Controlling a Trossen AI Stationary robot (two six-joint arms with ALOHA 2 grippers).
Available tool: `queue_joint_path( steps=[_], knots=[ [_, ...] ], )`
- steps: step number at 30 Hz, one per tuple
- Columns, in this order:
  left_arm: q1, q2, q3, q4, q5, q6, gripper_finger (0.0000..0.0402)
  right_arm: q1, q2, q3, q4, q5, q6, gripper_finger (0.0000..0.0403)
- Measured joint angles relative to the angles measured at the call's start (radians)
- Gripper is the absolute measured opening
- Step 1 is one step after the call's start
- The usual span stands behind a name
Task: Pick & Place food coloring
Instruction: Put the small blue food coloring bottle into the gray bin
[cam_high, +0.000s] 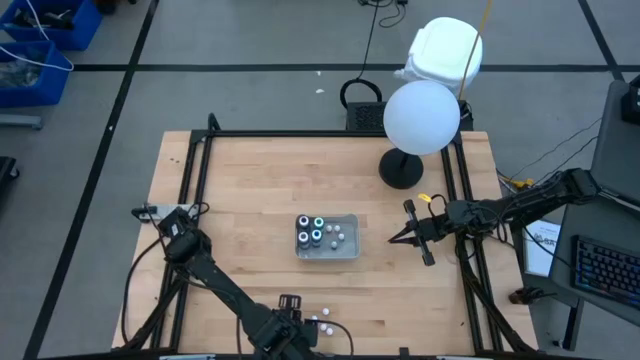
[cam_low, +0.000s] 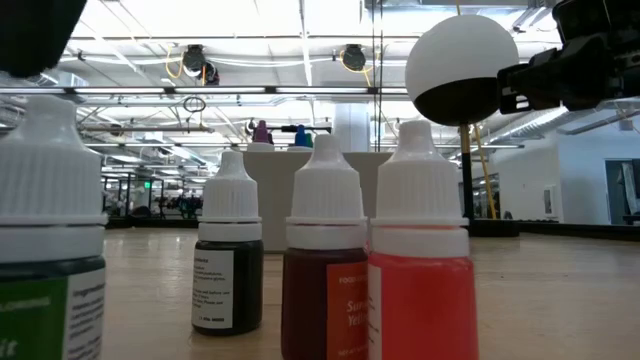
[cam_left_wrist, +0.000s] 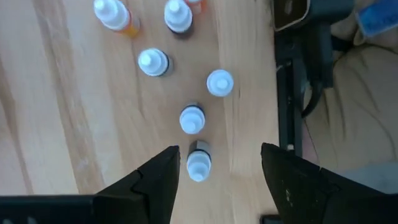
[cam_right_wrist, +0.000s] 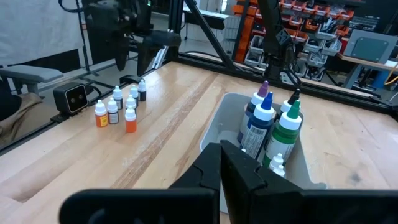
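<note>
Several small food coloring dropper bottles (cam_left_wrist: 191, 119) with white caps stand upright on the wooden table near its front edge (cam_high: 320, 322). The low view shows them close up (cam_low: 325, 265). My left gripper (cam_left_wrist: 219, 163) hangs open above them, pointing down. One dark bottle (cam_left_wrist: 198, 164) stands between its fingers, close to one of them. The clear tray (cam_high: 348, 250) at the table's middle holds taller dark bottles (cam_right_wrist: 261, 121) with blue, purple and green tops. My right gripper (cam_high: 395, 240) waits shut, level, to the right of the tray.
A white globe (cam_high: 421, 117) on a black foot (cam_high: 400, 168) stands at the back right. Black frame rails (cam_high: 300, 133) run along the table's far, left and right sides. Bare wood lies between the tray and the bottle cluster (cam_right_wrist: 118, 109).
</note>
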Motion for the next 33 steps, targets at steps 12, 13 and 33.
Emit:
queue_joint_path(
  steps=[12, 13, 33],
  knots=[
    [0.008, 0.001, -0.123, 0.094, 0.069, 0.023, 0.0230, 0.000, 0.000, 0.000, -0.005, 0.000, 0.000, 0.0000],
    [0.008, 0.001, -0.125, 0.098, 0.067, 0.023, 0.0230, 0.000, 0.000, 0.000, -0.005, 0.000, 0.000, 0.0000],
    [0.006, 0.001, -0.127, 0.087, 0.020, 0.173, 0.0230, 0.000, 0.000, 0.000, -0.005, 0.000, 0.000, 0.0000]
  ],
)
